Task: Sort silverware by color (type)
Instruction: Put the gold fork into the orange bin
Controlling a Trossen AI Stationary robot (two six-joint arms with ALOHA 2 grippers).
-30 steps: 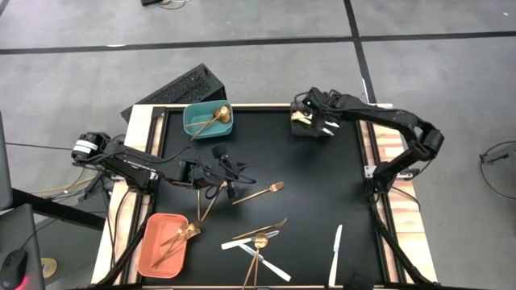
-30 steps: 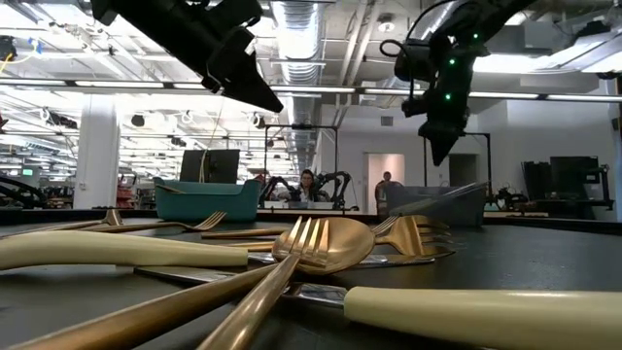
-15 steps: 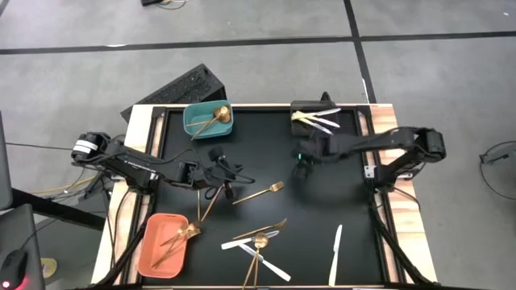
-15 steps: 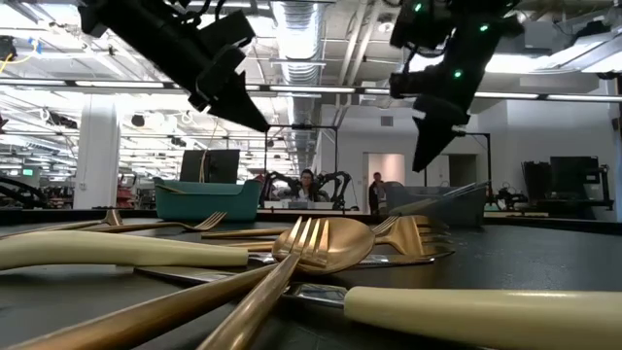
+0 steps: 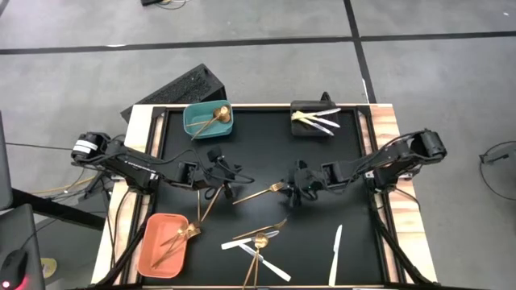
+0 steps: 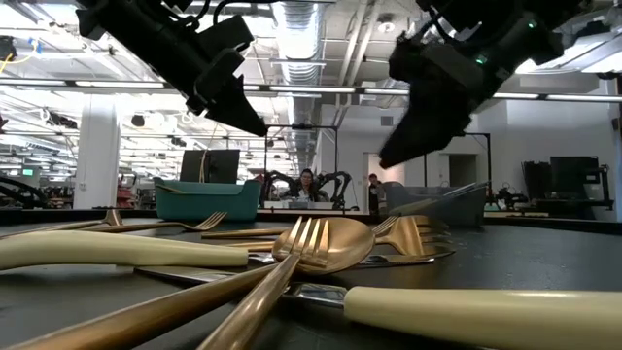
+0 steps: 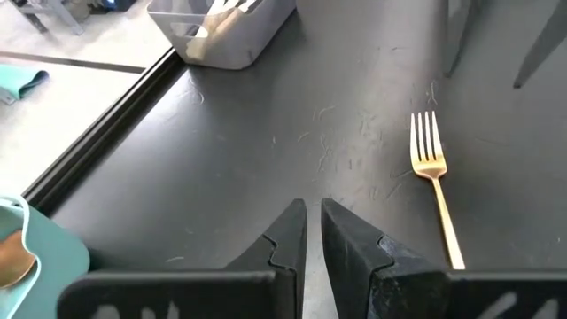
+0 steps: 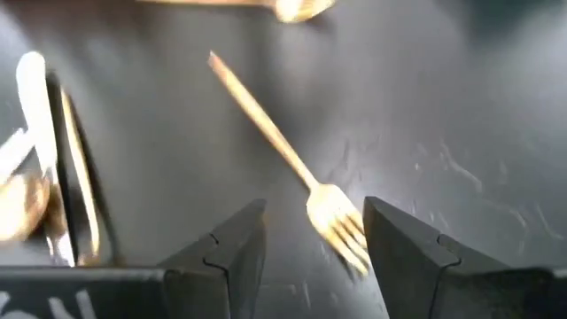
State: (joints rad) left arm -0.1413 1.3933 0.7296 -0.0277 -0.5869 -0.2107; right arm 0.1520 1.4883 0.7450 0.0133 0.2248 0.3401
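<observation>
1. Gold fork point(image 5: 260, 192) lies loose on the black surface point(image 5: 322, 217), near the middle, with its tines toward the right hand point(image 5: 299, 193).
2. That right hand hangs low over the tine end of the fork; in its wrist view the two fingers point(image 8: 232, 248) stand wide apart with the fork head point(image 8: 337, 223) between them, and nothing is gripped.
3. Off to the other side of the fork, the left hand point(image 5: 228, 187) hovers above the surface with its fingers point(image 7: 285, 239) nearly together and nothing between them.
4. A teal bin point(image 5: 208, 120) at the far edge holds a gold spoon point(image 5: 214, 118).
5. A black bin point(image 5: 310, 122) at the far edge, toward the right arm's side, holds white-handled knives point(image 5: 321, 118).
6. A salmon bin point(image 5: 163, 246) at the near left corner holds gold utensils point(image 5: 179, 237).
7. Near the front edge a tangle of gold pieces and white-handled knives point(image 5: 258, 244) lies crossed on the surface.
8. One more white knife point(image 5: 335, 243) lies alone, well apart from the pile, toward the right.
</observation>
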